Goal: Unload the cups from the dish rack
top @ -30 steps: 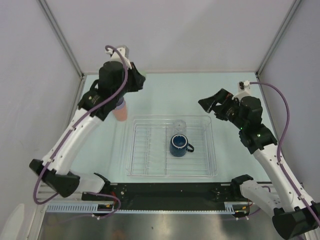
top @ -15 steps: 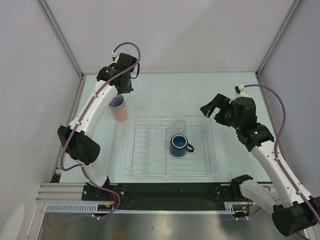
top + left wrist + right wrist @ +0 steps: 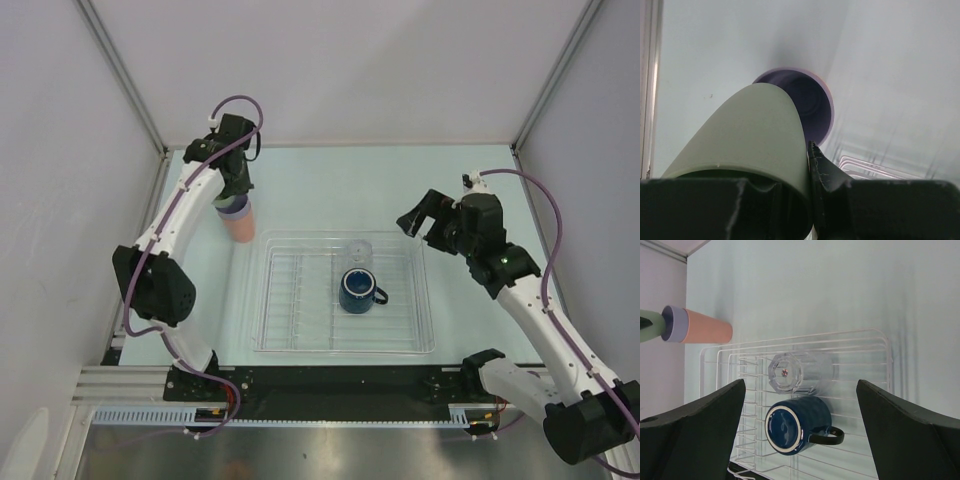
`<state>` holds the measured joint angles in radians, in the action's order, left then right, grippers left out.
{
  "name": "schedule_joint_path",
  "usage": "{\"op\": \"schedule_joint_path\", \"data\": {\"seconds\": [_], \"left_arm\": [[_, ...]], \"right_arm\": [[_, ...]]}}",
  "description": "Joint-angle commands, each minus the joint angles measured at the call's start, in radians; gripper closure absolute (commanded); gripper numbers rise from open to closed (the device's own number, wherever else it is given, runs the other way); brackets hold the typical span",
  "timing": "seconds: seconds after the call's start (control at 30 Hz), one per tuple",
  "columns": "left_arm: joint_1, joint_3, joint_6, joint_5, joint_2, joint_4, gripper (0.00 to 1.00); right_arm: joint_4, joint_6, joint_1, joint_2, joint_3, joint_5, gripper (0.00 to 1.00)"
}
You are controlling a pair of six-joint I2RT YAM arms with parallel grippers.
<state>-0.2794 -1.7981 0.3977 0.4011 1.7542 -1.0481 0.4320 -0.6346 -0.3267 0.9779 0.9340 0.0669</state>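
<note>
My left gripper [image 3: 809,165] is shut on the wall of a pale green cup [image 3: 752,135], whose base is at the mouth of a lavender cup [image 3: 816,102]. The lavender cup [image 3: 236,207] is nested in a salmon-pink cup [image 3: 241,229] standing on the table left of the dish rack [image 3: 290,300]. In the rack a dark blue mug [image 3: 795,427] lies upside down next to a clear cup [image 3: 790,371]. The mug [image 3: 357,290] and the clear cup [image 3: 359,250] sit mid-rack. My right gripper [image 3: 415,215] hangs open above the rack's far right corner, fingers [image 3: 695,425] wide.
White panels wall in the table on the left, back and right, with metal posts at the corners [image 3: 160,150]. A black rail [image 3: 330,385] runs along the near edge between the arm bases. The cup stack stands close to the rack's far left corner.
The left arm has stretched out and brought the green cup down onto the lavender cup's mouth. The right gripper has lowered slightly, still open.
</note>
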Motion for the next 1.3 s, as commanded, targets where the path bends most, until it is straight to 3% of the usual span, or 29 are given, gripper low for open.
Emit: {"op": "schedule_joint_path", "data": {"seconds": [0.0, 0.3, 0.5, 0.8, 1.0, 1.27], "left_arm": [[0.011, 0.034, -0.019, -0.076, -0.016, 0.082, 1.0], [0.016, 0.098, -0.02, -0.156, 0.007, 0.145, 1.0], [0.017, 0.095, -0.028, -0.157, -0.004, 0.155, 0.7], [0.017, 0.052, -0.016, -0.116, -0.102, 0.184, 0.4], [-0.02, 0.135, -0.002, -0.114, -0.278, 0.342, 0.39], [-0.119, 0.362, 0.026, -0.185, -0.527, 0.54, 0.37]], "right_arm": [[-0.032, 0.0, -0.008, 0.008, -0.006, -0.004, 0.02], [-0.044, -0.005, -0.018, 0.033, -0.017, -0.01, 0.02], [-0.038, 0.0, -0.021, 0.036, -0.015, -0.018, 0.02], [-0.049, 0.004, -0.046, 0.038, -0.014, -0.021, 0.02], [-0.024, 0.061, -0.138, 0.019, 0.02, -0.105, 0.02], [0.069, 0.128, -0.44, 0.082, 0.054, -0.33, 0.02]]}}
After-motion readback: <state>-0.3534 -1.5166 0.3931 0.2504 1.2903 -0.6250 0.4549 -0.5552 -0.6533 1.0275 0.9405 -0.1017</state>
